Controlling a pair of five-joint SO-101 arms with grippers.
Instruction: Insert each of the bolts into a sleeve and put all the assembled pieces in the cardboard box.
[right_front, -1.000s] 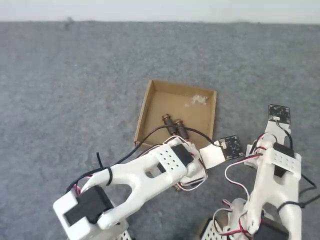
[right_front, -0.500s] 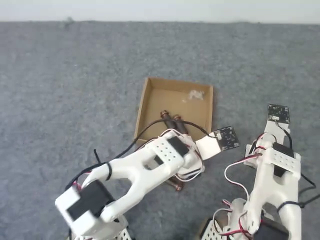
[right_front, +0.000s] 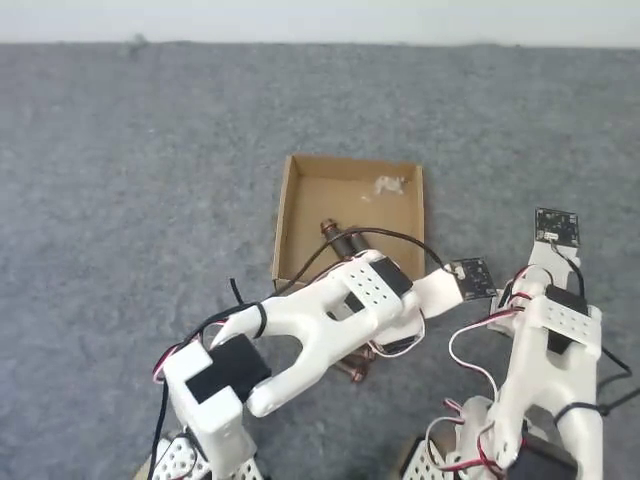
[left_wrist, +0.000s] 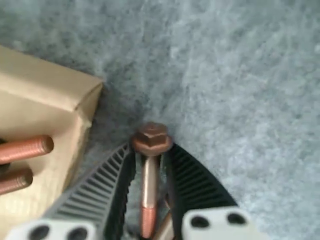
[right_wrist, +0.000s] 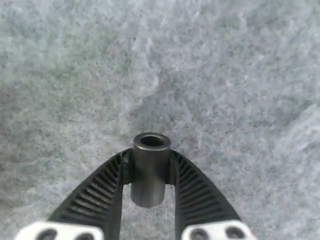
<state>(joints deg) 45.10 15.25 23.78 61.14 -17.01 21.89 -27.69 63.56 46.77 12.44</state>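
Robot-lab workbench: grey felt-covered table (right_front: 120, 150), bare pale wall (right_front: 300, 20) behind

Cardboard box (right_front: 340, 203) partly behind left arm (right_front: 345, 310)

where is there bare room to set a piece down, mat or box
Grey mat left of the cardboard box and beyond its far wall is bare. Inside, the far half is free but for a white scrap. Crowded: the box's near end, where assembled pieces lie by the left arm, and the strip between both arms.
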